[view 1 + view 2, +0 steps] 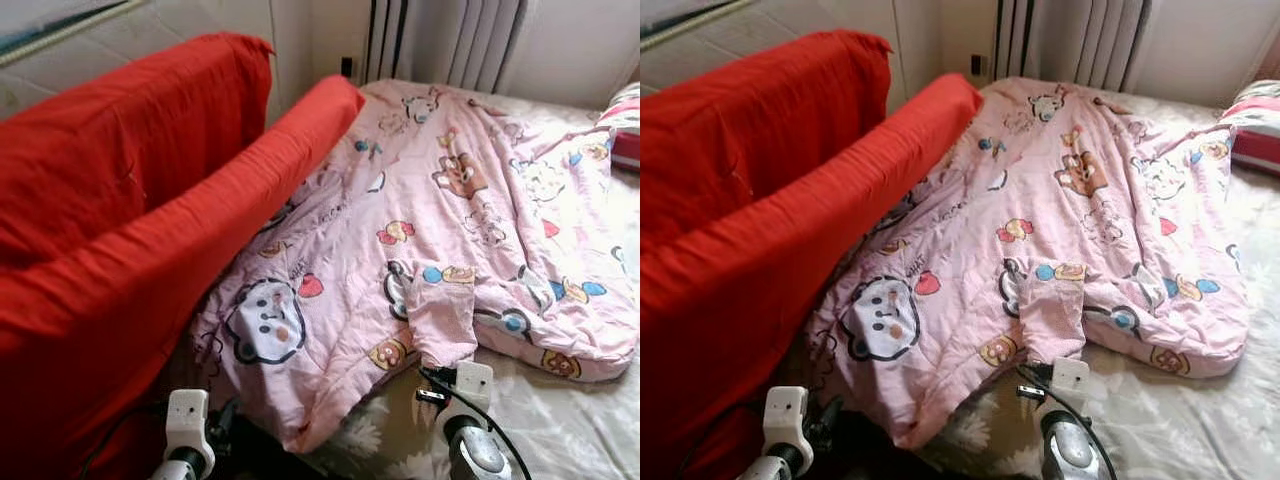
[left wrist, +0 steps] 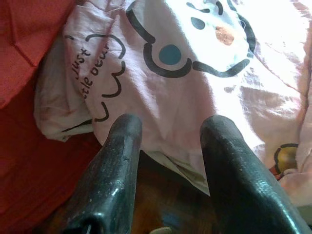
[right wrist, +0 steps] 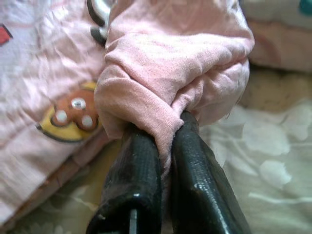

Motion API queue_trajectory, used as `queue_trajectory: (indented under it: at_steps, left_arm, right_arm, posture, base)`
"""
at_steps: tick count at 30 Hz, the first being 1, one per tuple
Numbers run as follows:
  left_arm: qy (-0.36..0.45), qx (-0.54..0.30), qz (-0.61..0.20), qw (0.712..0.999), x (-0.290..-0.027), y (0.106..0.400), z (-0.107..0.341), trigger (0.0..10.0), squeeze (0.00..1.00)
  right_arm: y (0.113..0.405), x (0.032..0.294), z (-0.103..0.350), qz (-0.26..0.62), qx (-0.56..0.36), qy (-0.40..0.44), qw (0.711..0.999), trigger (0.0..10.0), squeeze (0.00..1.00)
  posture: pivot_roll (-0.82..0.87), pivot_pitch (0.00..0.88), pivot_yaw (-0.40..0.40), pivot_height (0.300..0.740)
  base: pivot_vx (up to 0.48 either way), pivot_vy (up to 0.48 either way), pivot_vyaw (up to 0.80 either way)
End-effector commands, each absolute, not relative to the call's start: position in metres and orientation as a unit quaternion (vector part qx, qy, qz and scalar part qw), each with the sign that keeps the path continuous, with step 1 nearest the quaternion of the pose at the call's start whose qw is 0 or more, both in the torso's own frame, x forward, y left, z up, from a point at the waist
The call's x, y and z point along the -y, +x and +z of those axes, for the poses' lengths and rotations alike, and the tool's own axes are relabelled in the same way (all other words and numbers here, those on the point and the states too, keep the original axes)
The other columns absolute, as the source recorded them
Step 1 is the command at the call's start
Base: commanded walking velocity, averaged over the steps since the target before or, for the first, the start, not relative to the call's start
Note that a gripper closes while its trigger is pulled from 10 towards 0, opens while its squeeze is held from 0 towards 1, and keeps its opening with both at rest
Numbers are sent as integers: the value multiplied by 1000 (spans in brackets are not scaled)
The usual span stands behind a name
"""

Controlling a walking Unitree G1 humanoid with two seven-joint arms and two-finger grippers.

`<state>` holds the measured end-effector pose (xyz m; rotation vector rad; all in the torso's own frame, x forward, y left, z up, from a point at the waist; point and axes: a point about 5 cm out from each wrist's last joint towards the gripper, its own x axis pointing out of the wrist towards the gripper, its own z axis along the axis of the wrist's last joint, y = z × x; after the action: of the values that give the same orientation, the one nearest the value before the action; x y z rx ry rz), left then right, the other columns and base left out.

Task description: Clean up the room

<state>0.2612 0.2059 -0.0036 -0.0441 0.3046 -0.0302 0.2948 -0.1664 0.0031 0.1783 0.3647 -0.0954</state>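
Blanket stretches away across the bed from the right tool, which pinches its near edge; the left tool, spread open, probably waits beside its corner.

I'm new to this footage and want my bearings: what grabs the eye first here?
A pink cartoon-print quilt sprawls rumpled across the bed, and a big red cushion rears up along its left side. At the near edge, the right gripper is shut on a bunched fold of the quilt, while the left gripper hovers open over its near left corner.
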Motion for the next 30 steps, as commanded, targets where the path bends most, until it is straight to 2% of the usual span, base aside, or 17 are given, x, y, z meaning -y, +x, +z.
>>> queue_trajectory:
  at_steps: [1, 5, 13, 30]
  left_arm:
    - [-21, -182, -1, 983, -213, 250, -15, 10000, 0]
    - [-17, -211, 15, 977, -219, 241, -24, 10000, 0]
    - [-25, -249, 49, 967, -226, 224, -38, 10000, 0]
    - [-22, -262, 46, 964, -223, 219, -43, 10000, 0]
  right_arm:
    - [294, 167, 3, -53, -177, 91, 979, 10000, 0]
    - [295, 167, 5, -52, -172, 90, 980, 10000, 0]
    - [298, 168, 8, -50, -160, 91, 982, 10000, 0]
    - [301, 165, 14, -48, -141, 86, 985, 10000, 0]
  posture:
    - [23, 181, -8, 719]
    - [22, 182, -8, 739]
    - [24, 175, -12, 740]
    - [27, 157, -10, 740]
  base:
    - [0, 0, 0]
    - [0, 0, 0]
    - [0, 0, 0]
    - [0, 0, 0]
